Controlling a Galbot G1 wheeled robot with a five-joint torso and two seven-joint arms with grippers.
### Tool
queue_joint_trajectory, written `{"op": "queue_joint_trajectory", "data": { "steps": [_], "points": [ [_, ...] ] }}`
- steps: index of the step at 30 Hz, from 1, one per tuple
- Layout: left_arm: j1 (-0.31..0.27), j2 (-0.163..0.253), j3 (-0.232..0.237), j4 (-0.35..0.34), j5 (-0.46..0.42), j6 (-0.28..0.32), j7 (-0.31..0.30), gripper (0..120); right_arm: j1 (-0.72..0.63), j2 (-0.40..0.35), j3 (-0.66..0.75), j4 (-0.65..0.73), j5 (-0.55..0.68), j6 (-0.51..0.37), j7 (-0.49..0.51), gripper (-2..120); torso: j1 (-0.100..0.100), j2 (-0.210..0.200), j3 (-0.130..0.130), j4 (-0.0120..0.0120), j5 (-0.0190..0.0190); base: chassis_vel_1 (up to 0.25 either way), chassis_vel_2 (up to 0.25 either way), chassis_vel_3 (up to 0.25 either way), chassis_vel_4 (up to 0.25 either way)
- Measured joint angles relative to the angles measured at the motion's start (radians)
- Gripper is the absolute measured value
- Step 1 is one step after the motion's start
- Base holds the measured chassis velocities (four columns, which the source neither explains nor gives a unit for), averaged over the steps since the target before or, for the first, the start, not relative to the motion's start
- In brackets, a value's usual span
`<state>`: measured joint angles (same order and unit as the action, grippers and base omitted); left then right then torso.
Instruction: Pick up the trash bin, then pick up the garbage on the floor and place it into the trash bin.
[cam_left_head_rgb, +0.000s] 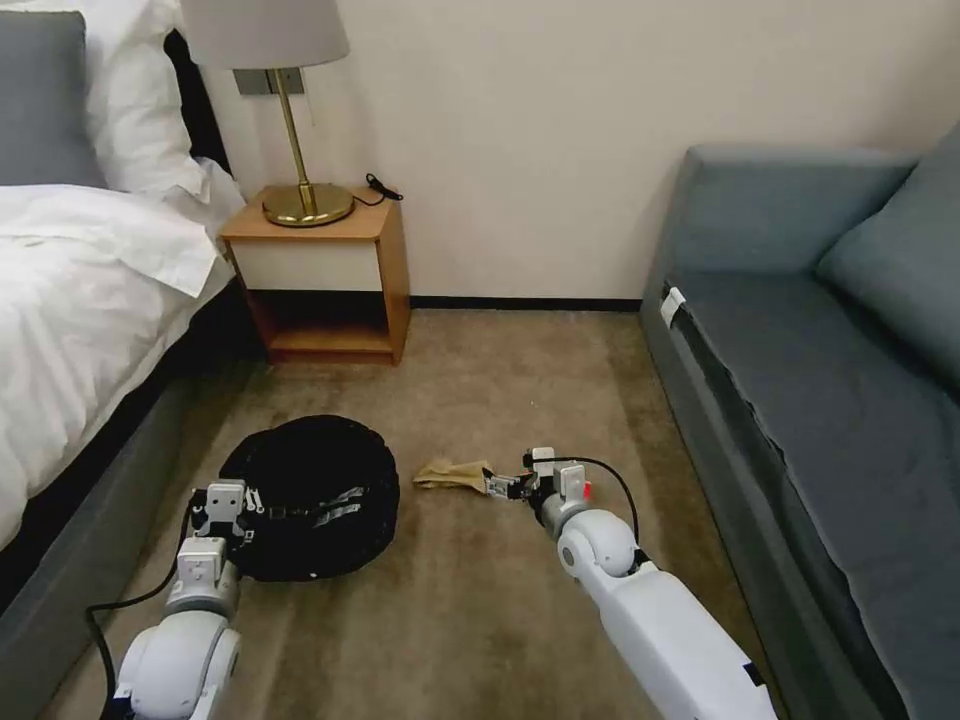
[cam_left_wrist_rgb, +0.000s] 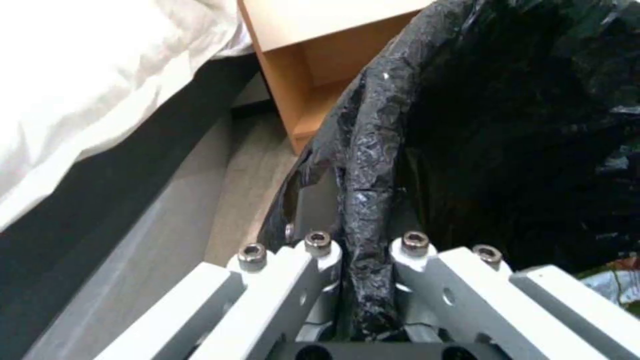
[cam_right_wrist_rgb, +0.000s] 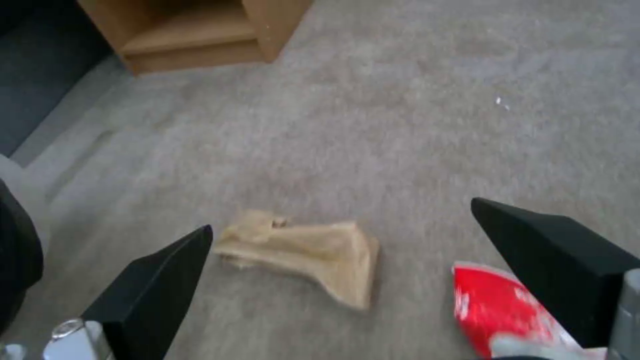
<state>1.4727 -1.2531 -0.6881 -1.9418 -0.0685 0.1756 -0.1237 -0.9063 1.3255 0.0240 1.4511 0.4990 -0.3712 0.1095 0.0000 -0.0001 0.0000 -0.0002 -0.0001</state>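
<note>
The black trash bin (cam_left_head_rgb: 315, 490) with its crinkled liner sits low at the left, beside the bed. My left gripper (cam_left_head_rgb: 226, 508) is shut on its left rim, one finger on each side of the liner-covered edge. A crumpled brown paper (cam_left_head_rgb: 450, 473) lies on the carpet just right of the bin. My right gripper (cam_left_head_rgb: 497, 486) hovers at its right end, open, with the paper (cam_right_wrist_rgb: 303, 250) on the floor ahead between the black fingers (cam_right_wrist_rgb: 160, 280). A red-and-white wrapper (cam_right_wrist_rgb: 500, 305) lies close beside one finger.
A bed (cam_left_head_rgb: 80, 300) runs along the left and a grey sofa (cam_left_head_rgb: 820, 380) along the right. A wooden nightstand (cam_left_head_rgb: 325, 270) with a brass lamp stands at the back wall. Bare carpet (cam_left_head_rgb: 500, 390) stretches between them.
</note>
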Motion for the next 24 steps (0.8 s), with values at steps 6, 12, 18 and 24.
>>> {"op": "queue_joint_trajectory", "data": {
  "steps": [6,12,18,24],
  "points": [
    [0.010,0.000,0.005,-0.024,-0.006,0.003,0.000,2,-0.003,0.000,0.002,0.001,-0.004,0.001,-0.002,100,0.000,0.000,0.000,0.0003,0.0003,-0.155,0.158,0.146,-0.147],
    [0.012,-0.008,0.009,-0.026,0.000,0.004,0.001,2,-0.009,-0.001,0.000,-0.001,-0.001,-0.002,-0.015,100,0.000,0.000,0.000,0.0000,0.0000,-0.160,0.139,0.146,-0.159],
    [0.015,-0.012,0.006,-0.016,0.005,0.002,0.000,2,-0.005,-0.008,-0.018,-0.015,-0.015,-0.012,-0.040,100,0.000,0.000,0.000,0.0002,0.0001,-0.148,0.142,0.147,-0.145],
    [0.011,-0.006,0.000,0.013,0.009,0.000,-0.002,2,0.018,-0.034,-0.063,-0.030,-0.162,-0.040,-0.236,100,0.000,0.000,0.000,0.0000,-0.0001,-0.091,0.090,0.079,-0.098]
  ]
}}
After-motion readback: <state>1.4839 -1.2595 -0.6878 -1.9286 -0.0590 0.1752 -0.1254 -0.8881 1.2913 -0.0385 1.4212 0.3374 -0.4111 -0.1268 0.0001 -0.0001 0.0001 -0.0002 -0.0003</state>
